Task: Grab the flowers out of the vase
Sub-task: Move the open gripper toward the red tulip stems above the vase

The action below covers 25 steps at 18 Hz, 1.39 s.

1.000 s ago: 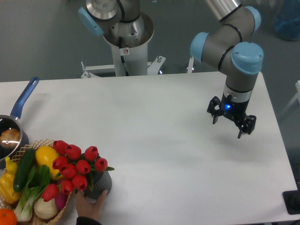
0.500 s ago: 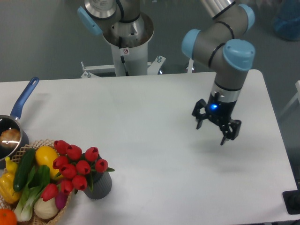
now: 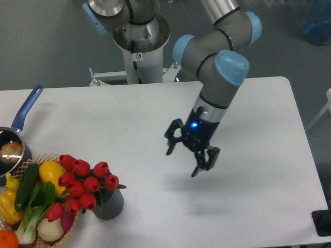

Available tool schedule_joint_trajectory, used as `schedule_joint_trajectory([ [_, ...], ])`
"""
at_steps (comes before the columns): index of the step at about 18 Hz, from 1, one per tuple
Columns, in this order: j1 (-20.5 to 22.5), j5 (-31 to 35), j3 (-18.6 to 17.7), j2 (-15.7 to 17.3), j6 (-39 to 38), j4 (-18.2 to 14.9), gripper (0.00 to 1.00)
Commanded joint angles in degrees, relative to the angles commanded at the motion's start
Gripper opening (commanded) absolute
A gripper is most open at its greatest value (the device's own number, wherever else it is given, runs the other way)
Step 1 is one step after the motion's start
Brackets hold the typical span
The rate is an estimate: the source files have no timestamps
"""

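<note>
White tabletop [image 3: 129, 124] fills most of my view, grey floor and the arm's pedestal at the far edge. My gripper [image 3: 187, 155] hangs above the middle of the table, well apart from anything, its two fingers spread wide with nothing between them and nothing touching them.

What I'm after sits at the near left – the flowers [image 3: 83, 182], red tulip buds bunched over the vase [image 3: 109, 203], which stands upright just beside the wicker basket [image 3: 49, 227] of vegetables. Further left is the blue-handled pan [image 3: 18, 135].

As I judge it, this is the approach, and the task is barely begun. To do it well I'd carry the claw across to the near left while staying high enough to clear the buds, then come down over the bunch with the fingers still spread. I'd aim to close on the stems and leaves just above the vase mouth – not on the soft buds – and lift straight up, slowly, so the vase doesn't tip or come along. The basket is close, so I'd keep the fingers off that side
</note>
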Motion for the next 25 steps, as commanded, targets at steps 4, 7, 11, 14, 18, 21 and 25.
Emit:
schedule_joint_trajectory([
  [4,-0.2,-9.2,0.0,-0.5,-4.1,0.0,1.0],
  [7,-1.2,-15.5,0.1,-1.8,-4.2,0.0,1.0],
  [11,-2.5,-19.7,1.1,-4.4,-3.7,0.3,1.0],
  [14,-3.2,-21.7,1.6,-5.7,-3.9,0.4,1.0],
  [18,-4.8,-21.8,2.1,-6.9,-3.8,0.4,1.0],
  [21,-5.5,-24.7,2.3,-8.3,-3.5,0.7,1.0],
  [25,-6.6,-26.4,2.4,-8.7,-3.5,0.7,1.0],
])
